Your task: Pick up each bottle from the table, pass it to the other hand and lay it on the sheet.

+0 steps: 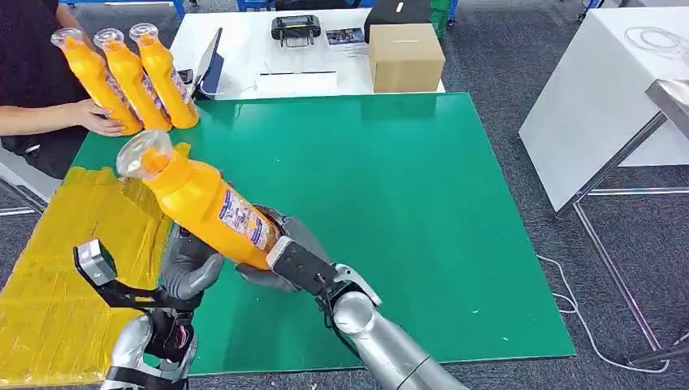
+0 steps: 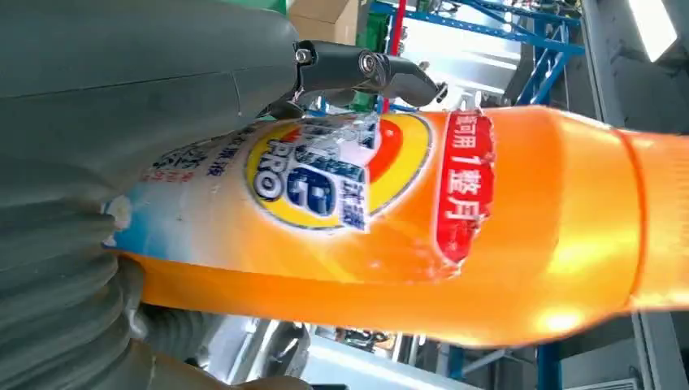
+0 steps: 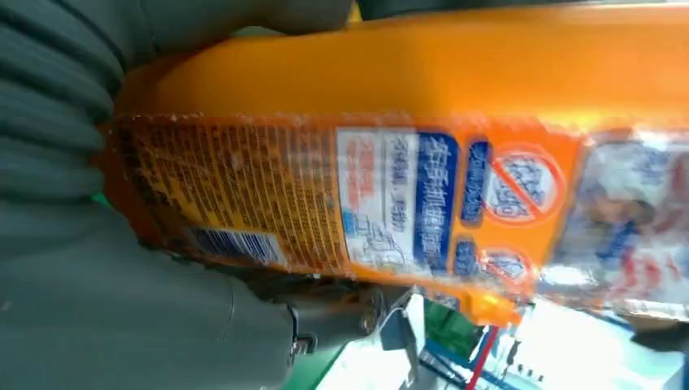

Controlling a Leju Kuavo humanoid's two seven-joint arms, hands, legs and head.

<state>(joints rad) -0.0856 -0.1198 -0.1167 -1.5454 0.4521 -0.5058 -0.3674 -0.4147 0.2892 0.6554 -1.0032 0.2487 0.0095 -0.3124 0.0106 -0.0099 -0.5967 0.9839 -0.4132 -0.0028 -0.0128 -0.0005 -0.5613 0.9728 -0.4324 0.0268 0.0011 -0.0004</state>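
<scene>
Orange and tilted, the bottle (image 1: pixel 203 203) you are handing over hangs above the near edge of the green table (image 1: pixel 390 203), clear cap (image 1: pixel 142 153) pointing up and away toward the yellow sheet (image 1: pixel 57 268) on the robot's left. Your right hand (image 1: pixel 280 256) clamps its lower end from the right, grey fingers folded around the base just below the printed label (image 1: pixel 248 219). Your left hand (image 1: pixel 191 264) is open at the same lower part on the other side, thumb and fingers spread, so the right hand alone grips the bottle.

Seen from your left wrist, the orange body (image 2: pixel 455 219) runs across the frame, the blue, yellow and red logo facing the camera, a dark finger (image 2: pixel 366 69) lying along its edge and the grey ribbed cover (image 2: pixel 57 268) against its base. Seen from your right wrist, the back label with its barcode and small print (image 3: pixel 325 203) faces the lens, grey hand (image 3: pixel 138 317) wrapped under it.

At the far left corner of the table a person's hand (image 1: pixel 101 118) steadies three more orange bottles (image 1: pixel 134 77) standing together, tilted. Beyond them a white table (image 1: pixel 244 41) carries a cardboard box (image 1: pixel 405 57), a black controller (image 1: pixel 295 28) and a tablet (image 1: pixel 210 65).
</scene>
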